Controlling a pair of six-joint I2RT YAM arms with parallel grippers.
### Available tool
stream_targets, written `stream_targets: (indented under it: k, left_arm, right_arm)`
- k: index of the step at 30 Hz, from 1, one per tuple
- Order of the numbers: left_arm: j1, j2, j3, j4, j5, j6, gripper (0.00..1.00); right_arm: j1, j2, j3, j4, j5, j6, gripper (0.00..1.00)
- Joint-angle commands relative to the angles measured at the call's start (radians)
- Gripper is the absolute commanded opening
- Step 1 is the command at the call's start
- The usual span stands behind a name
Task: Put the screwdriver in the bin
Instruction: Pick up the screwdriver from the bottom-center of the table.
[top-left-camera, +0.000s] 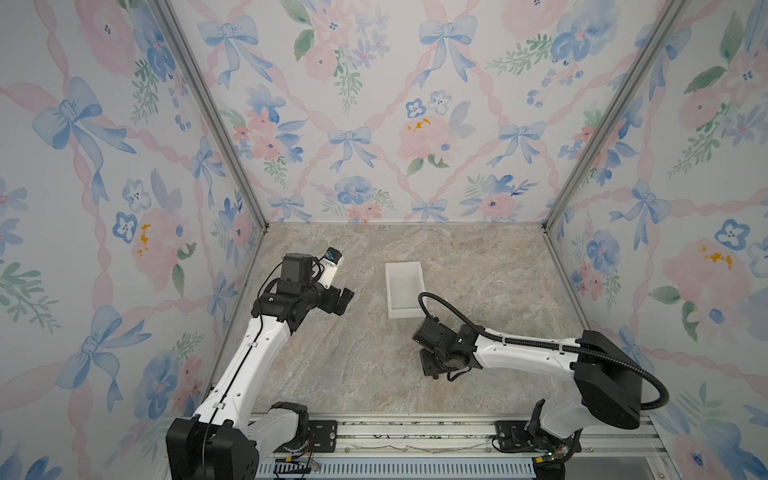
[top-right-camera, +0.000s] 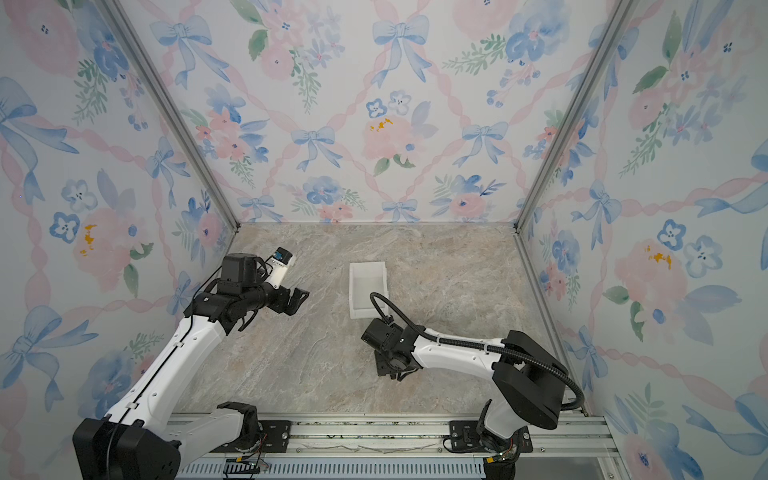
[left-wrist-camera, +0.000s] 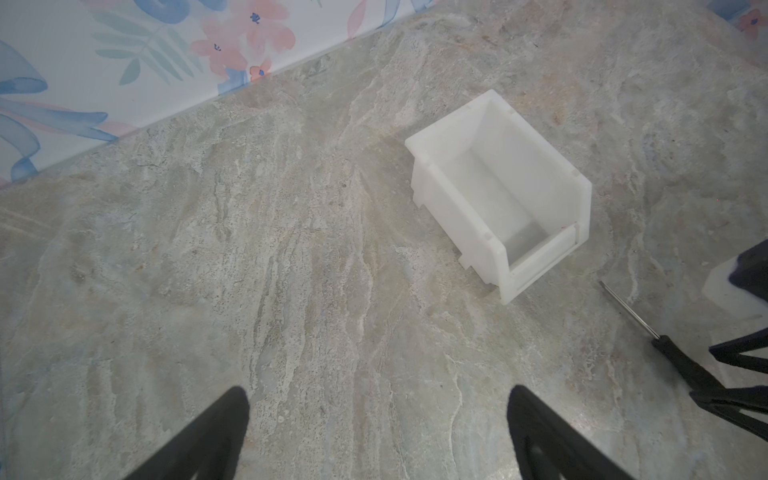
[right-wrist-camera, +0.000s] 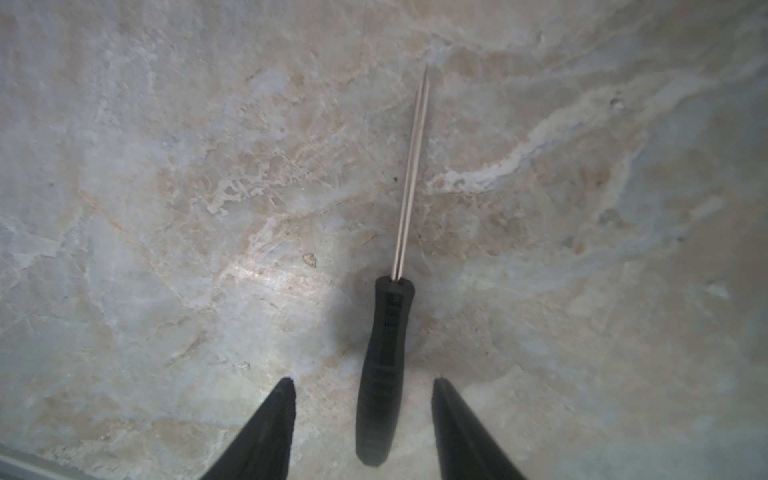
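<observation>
Black ribbed handle, thin grey metal shaft: the screwdriver (right-wrist-camera: 384, 353) lies flat on the marble-patterned tabletop (top-left-camera: 353, 353). The butt end of its handle sits between the fingers (right-wrist-camera: 266, 432) of the right gripper (right-wrist-camera: 362, 380), and its shaft points straight forward, away from the jaws.

Right gripper: jaws partly apart, one finger on each side of the handle. In the right wrist view a strip of bare tabletop shows on both sides, so neither finger touches the handle and nothing is gripped. In both top views this gripper (top-left-camera: 432, 365) (top-right-camera: 386, 365) points down at the tabletop and hides the screwdriver beneath it.

White plastic bin (left-wrist-camera: 457, 216): open-topped and rectangular, with nothing in it. It stands on the tabletop ahead of the right gripper, near the screwdriver's shaft tip but not touching it. In the left wrist view the screwdriver (left-wrist-camera: 681, 361) lies outside the bin, just off its low front end. Both top views show the bin (top-left-camera: 389, 291) (top-right-camera: 353, 291) beyond the right gripper's wrist.

Left gripper (left-wrist-camera: 378, 390): jaws spread wide, nothing between them. It is raised above the tabletop (top-left-camera: 345, 301) (top-right-camera: 297, 299), with the bin ahead of it, off toward the right arm's side and well apart.

Surround: floral wallpaper panels (top-left-camera: 374, 124) on three sides.
</observation>
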Motion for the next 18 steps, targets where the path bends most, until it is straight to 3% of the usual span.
stream_targets:
  k: [1, 9, 18]
  left_arm:
    - [-0.003, -0.006, -0.007, -0.021, 0.023, -0.015, 0.98]
    - [-0.004, 0.004, 0.002, -0.021, 0.024, -0.027, 0.98]
    - [-0.004, -0.002, 0.001, -0.021, 0.019, -0.023, 0.98]
  right_arm:
    - [-0.009, 0.028, -0.022, -0.006, -0.011, 0.019, 0.53]
    - [-0.01, 0.041, -0.036, 0.004, -0.014, 0.019, 0.47]
    - [0.014, 0.086, -0.023, -0.012, 0.007, 0.008, 0.34]
